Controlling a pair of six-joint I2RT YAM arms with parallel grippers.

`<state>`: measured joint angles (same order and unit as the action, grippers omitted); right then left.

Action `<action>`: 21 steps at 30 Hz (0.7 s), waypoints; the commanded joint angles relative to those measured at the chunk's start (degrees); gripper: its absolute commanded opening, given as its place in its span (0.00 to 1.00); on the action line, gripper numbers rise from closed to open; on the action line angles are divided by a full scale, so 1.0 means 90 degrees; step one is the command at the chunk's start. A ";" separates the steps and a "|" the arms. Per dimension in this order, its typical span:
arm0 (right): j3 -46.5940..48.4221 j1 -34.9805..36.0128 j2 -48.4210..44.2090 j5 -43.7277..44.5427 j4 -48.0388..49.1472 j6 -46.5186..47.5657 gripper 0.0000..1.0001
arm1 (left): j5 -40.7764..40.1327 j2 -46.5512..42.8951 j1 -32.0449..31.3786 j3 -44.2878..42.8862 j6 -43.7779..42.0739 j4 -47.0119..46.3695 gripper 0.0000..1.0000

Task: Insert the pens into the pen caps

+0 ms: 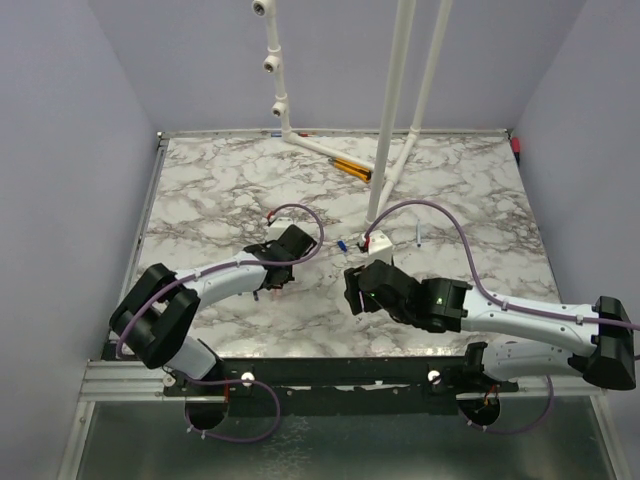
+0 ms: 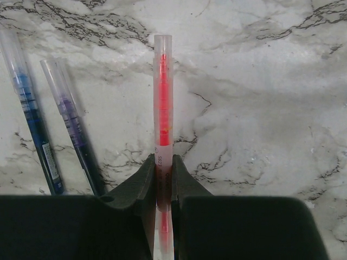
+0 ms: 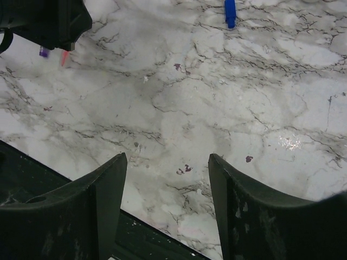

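Observation:
My left gripper [image 2: 163,160] is shut on the pink-red pen [image 2: 162,103], which sticks out forward over the marble table. The blue pen [image 2: 31,116] and a dark purple-black pen [image 2: 73,124] lie on the table just left of it. In the top view the left gripper [image 1: 271,282] is at the table's centre left. My right gripper [image 3: 165,160] is open and empty, raised over the near table edge; in the top view the right gripper [image 1: 354,290] is right of the left one. A blue pen cap [image 3: 230,12] lies ahead of it, also in the top view [image 1: 343,244]. The other caps are not visible.
A white pipe frame [image 1: 390,120] stands at the back centre, with its foot near the blue cap. Orange-and-black sticks [image 1: 350,167] lie by the frame. The table's dark front edge [image 3: 54,179] is below the right gripper.

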<state>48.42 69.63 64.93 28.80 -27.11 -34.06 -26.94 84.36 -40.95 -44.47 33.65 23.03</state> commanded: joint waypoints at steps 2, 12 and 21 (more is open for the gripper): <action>-0.0167 -0.0026 0.0114 -0.0125 0.0178 -0.0091 0.66 | -0.0245 0.0346 0.0019 -0.0138 0.0179 0.0059 0.00; -0.0151 -0.0141 0.0277 0.0050 0.0025 -0.0092 0.68 | -0.0399 0.0407 0.0019 0.0043 0.0307 0.0039 0.21; 0.0150 -0.0758 0.0209 0.0052 -0.0190 0.0062 0.69 | -0.0084 -0.0200 0.0019 -0.0077 0.0158 0.0049 0.37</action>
<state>47.35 65.47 67.11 28.69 -27.03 -34.04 -29.12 86.67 -40.88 -44.51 35.73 22.92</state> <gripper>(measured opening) 0.683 0.344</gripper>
